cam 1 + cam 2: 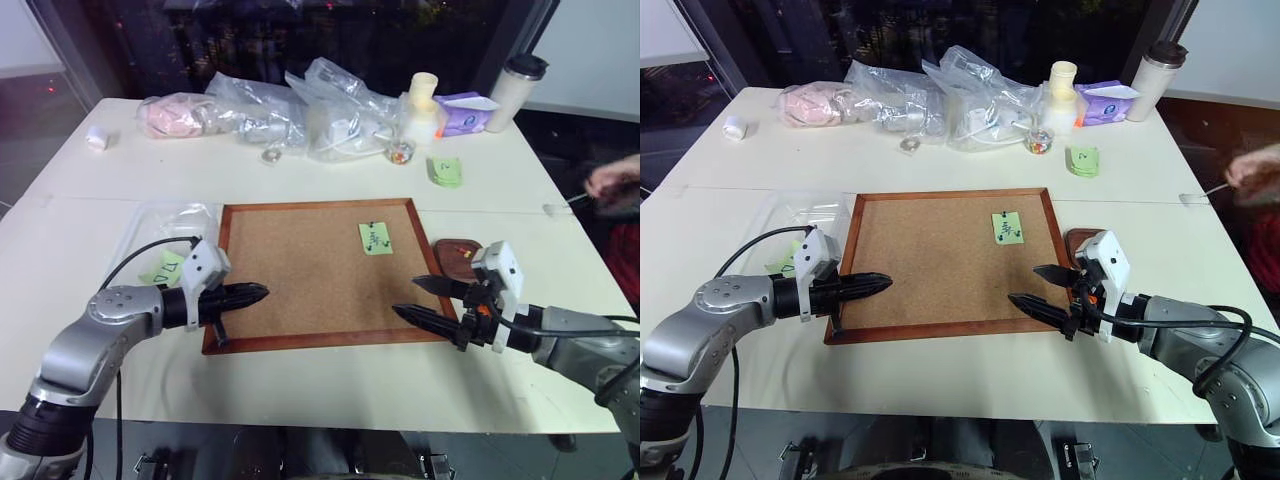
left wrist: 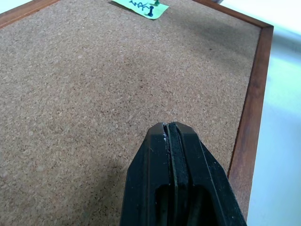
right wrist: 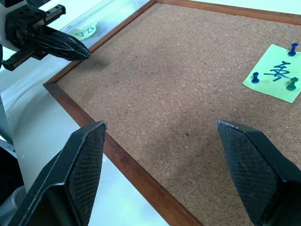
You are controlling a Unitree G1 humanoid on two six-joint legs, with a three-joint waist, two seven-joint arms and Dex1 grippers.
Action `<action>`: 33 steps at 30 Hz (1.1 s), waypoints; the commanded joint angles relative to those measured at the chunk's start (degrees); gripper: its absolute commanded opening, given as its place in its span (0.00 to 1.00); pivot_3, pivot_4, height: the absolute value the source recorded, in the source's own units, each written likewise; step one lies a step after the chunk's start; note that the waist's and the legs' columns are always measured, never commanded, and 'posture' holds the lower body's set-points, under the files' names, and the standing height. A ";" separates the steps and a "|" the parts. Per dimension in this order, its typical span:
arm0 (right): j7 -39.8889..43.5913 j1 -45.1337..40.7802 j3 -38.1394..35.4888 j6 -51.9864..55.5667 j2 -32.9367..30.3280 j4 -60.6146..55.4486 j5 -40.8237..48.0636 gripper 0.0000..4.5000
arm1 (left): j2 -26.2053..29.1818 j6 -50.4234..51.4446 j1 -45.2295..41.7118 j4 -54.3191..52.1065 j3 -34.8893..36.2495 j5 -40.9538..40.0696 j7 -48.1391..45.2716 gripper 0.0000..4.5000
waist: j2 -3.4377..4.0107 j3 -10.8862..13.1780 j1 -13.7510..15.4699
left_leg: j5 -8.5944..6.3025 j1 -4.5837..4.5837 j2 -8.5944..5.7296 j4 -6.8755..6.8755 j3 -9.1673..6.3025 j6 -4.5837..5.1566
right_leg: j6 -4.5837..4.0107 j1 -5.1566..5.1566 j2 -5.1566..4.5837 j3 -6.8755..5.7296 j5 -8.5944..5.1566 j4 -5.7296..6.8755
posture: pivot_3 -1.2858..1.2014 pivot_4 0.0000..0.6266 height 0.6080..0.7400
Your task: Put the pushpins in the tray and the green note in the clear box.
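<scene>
The green note (image 1: 376, 238) lies on the corkboard's far right part, held by three pushpins (image 3: 255, 77), two blue and one green. My right gripper (image 1: 405, 297) hangs open over the board's near right corner, short of the note. Behind it sits the reddish-brown tray (image 1: 455, 250), partly hidden by its fingers. My left gripper (image 1: 255, 293) is shut with nothing in it, over the board's near left edge; it also shows in the right wrist view (image 3: 70, 47). The clear box (image 1: 160, 228) lies left of the board with a "D7" note inside.
The wood-framed corkboard (image 1: 300, 270) fills the table's middle. Along the far edge stand plastic bags (image 1: 300, 110), a small glass jar (image 1: 400, 152), a green notepad (image 1: 446, 170), a purple pack (image 1: 465, 112) and a tumbler (image 1: 515, 90). A person's hand (image 1: 615, 180) reaches in at right.
</scene>
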 commanded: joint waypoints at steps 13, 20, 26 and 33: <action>-0.84 -1.97 0.62 -1.26 1.79 0.15 -2.77 0.85 | -0.59 0.94 -1.68 -1.16 2.19 -2.35 1.35 0.01 | 0.00 0.00 -0.01 | 0.00 0.00 0.00 0.00 0.00 0.00 | 0.00 0.00 0.01 -0.01 0.00 0.01 | 0.52 0.24 1.00; -1.58 -3.72 -0.16 -0.04 2.69 2.06 -2.15 0.85 | 1.61 1.37 -4.90 -0.52 0.30 0.33 1.23 0.01 | 0.00 0.00 -0.02 | 0.00 0.00 -0.01 0.00 0.00 0.00 | 0.01 -0.01 0.04 -0.01 0.00 0.01 | 0.52 0.24 1.00; -2.79 -9.57 3.35 -2.08 4.33 6.60 -6.84 0.85 | -1.14 3.39 -13.85 1.68 -6.95 3.64 2.10 0.01 | 0.00 -0.01 0.11 | 0.00 0.00 -0.06 0.07 0.01 0.00 | 0.01 0.02 0.08 -0.03 0.00 0.02 | 0.52 0.24 1.00; -0.99 -19.19 11.31 -8.34 9.82 17.45 -16.11 0.85 | -4.84 -2.00 -20.81 14.63 -16.34 12.31 -1.01 0.01 | 0.01 0.00 -0.18 | 0.00 -0.03 -0.13 0.09 0.12 0.02 | 0.13 -0.12 0.25 0.04 0.07 0.09 | 0.52 0.24 1.00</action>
